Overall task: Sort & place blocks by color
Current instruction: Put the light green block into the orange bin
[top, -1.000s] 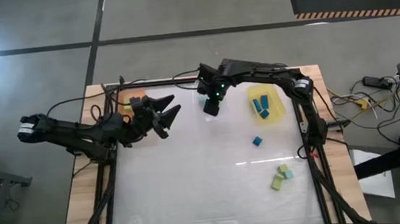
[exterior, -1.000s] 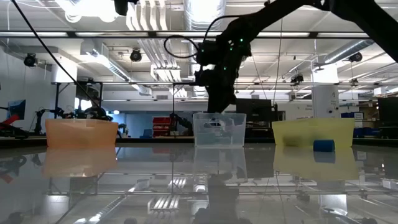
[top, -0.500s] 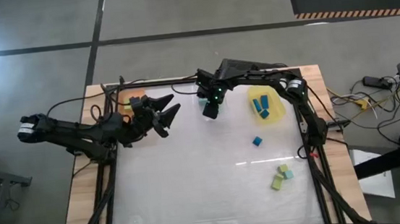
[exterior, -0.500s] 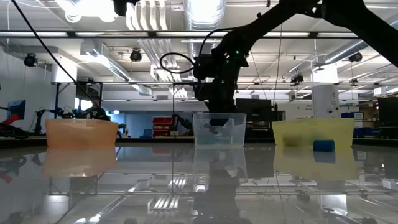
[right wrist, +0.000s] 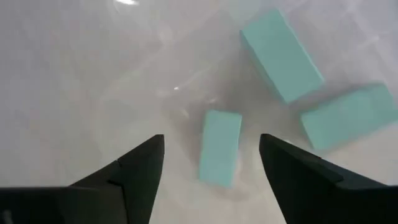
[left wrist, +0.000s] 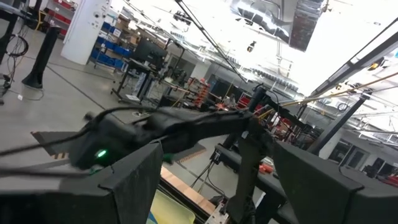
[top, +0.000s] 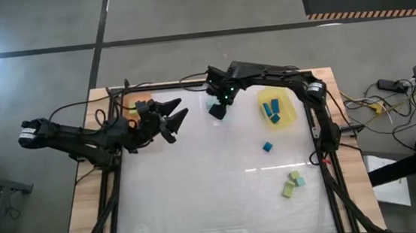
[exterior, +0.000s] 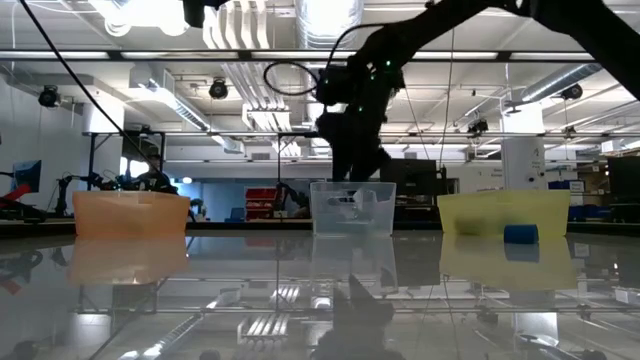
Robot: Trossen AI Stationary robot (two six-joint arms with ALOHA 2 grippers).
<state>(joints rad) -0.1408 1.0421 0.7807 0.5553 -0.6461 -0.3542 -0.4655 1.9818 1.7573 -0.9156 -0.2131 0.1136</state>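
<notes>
Opened further since half a second ago, the right gripper [top: 218, 109] now hangs at the same height over the clear tray [exterior: 352, 208] at the far middle of the table [top: 200, 200], with its fingers [right wrist: 140, 171] spread wide and nothing between them. Right wrist view looks straight down into that tray: three light teal blocks [right wrist: 221, 148] lie on its floor, one small one directly below the open fingers, two larger ones just beside it and close to each other. Left gripper [top: 176, 113] unchanged from earlier, hovering near the orange tray [exterior: 130, 214] at the far left, fingers parted and empty. Yellow tray [top: 277, 109] sits far right and holds darker blue blocks [top: 271, 111]. On the open table, one blue cube [top: 267, 147] lies alone just in front of the yellow tray. Well apart from it, toward the near right, a small cluster of yellow-green and teal blocks [top: 292, 184] sits with pieces touching or nearly so.
</notes>
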